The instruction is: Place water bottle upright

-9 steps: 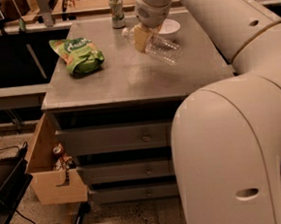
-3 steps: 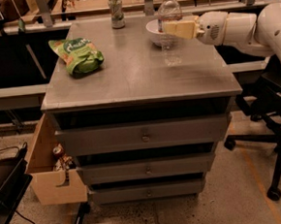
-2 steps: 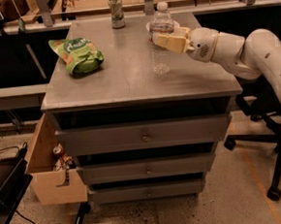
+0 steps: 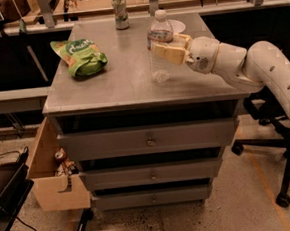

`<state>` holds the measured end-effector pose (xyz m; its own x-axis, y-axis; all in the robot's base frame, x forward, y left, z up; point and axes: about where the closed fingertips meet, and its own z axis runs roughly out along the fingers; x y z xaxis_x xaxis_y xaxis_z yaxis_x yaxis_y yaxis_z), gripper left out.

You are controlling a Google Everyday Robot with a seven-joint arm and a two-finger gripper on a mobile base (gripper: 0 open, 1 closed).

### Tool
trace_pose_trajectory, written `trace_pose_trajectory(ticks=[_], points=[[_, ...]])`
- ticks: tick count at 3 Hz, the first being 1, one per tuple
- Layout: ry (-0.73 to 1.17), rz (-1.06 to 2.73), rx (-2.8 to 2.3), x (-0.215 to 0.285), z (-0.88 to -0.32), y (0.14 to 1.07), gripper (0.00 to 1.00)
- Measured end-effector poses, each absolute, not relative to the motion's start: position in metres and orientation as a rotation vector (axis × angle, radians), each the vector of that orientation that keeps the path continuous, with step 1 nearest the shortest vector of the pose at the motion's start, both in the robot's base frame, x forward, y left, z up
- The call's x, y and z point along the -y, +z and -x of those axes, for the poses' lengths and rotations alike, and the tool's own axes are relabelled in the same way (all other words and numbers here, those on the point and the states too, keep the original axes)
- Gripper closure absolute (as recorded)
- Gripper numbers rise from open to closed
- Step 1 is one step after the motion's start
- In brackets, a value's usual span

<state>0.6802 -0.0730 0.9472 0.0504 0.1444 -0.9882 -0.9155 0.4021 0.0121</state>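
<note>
The water bottle (image 4: 160,61) is clear ribbed plastic with a white cap and a pale label. It stands upright near the middle of the grey table top (image 4: 117,82). My gripper (image 4: 169,47) reaches in from the right on the white arm. Its tan fingers (image 4: 168,53) sit around the bottle's middle, at and just below the label. The base of the bottle rests at the table surface.
A green chip bag (image 4: 81,56) lies at the left of the table. A green-silver soda can (image 4: 120,12) stands at the back. A white bowl (image 4: 180,25) sits behind the bottle. A cardboard box (image 4: 51,172) stands at the lower left, an office chair (image 4: 272,142) at the right.
The bottle went from lying tilted in the gripper to upright. The arm has swung to the right side and carried the bottle leftward toward the table's middle.
</note>
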Motion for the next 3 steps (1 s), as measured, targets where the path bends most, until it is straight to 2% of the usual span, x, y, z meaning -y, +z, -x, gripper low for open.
trace_pose_trajectory(ticks=[3], points=[[0.918, 0.928, -1.389, 0.048, -0.683, 0.940, 1.00]])
